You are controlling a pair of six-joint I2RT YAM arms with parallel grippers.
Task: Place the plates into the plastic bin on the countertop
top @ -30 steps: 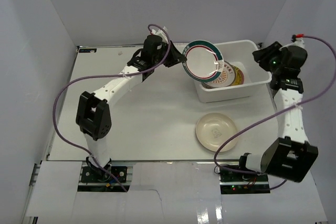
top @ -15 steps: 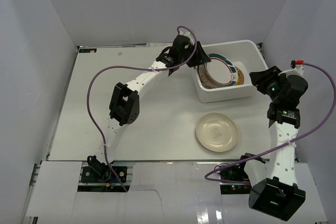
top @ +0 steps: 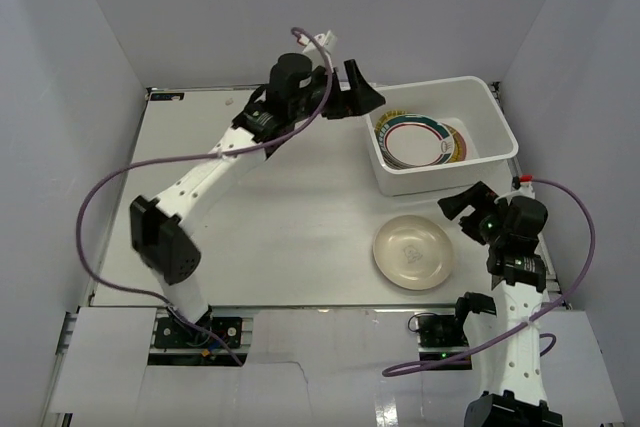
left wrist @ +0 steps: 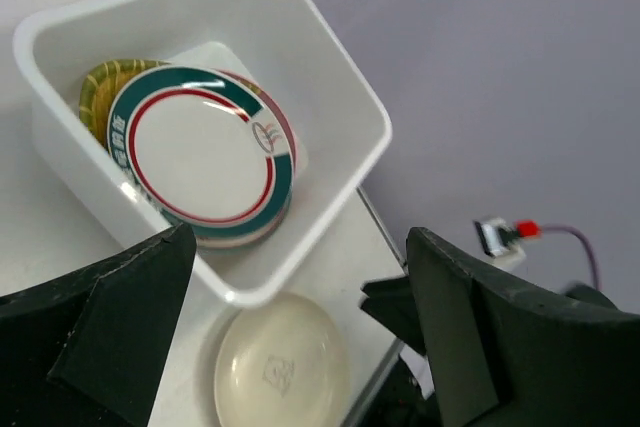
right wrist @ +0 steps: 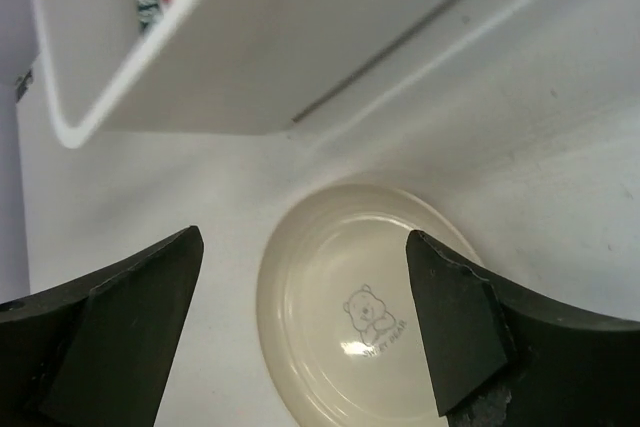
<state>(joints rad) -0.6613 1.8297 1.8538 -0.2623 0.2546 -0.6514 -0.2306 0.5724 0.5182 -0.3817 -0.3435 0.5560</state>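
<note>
**Top view.** The left claw [top: 358,94] hangs above the counter [top: 280,207] just beside the left end of the white bin [top: 443,180]. Its fingers are spread wide and hold nothing. A green-rimmed plate [top: 415,141] lies flat in the bin on top of a stack, and a yellow plate [top: 459,143] shows at the stack's right edge. A cream plate [top: 413,252] sits alone on the counter in front of the bin, apart from it. The right claw [top: 462,209] is just to the right of the cream plate, wide and empty.

**Left wrist view.** The left claw [left wrist: 300,247] is open, with nothing between its two dark fingers [left wrist: 110,337]. Beyond them the bin [left wrist: 335,67] holds the green-rimmed plate [left wrist: 200,157], which partly covers the yellow plate [left wrist: 98,87]. The cream plate [left wrist: 283,367] lies on the counter outside the bin's near wall.

**Right wrist view.** The right claw [right wrist: 305,247] is open wide and holds nothing. The cream plate [right wrist: 370,317], with a small bear print at its centre, lies between and beyond the fingers [right wrist: 470,327], flat on the counter [right wrist: 150,177]. The fingers do not touch the plate. The bin's outer wall [right wrist: 300,37] fills the upper part of the view.
</note>
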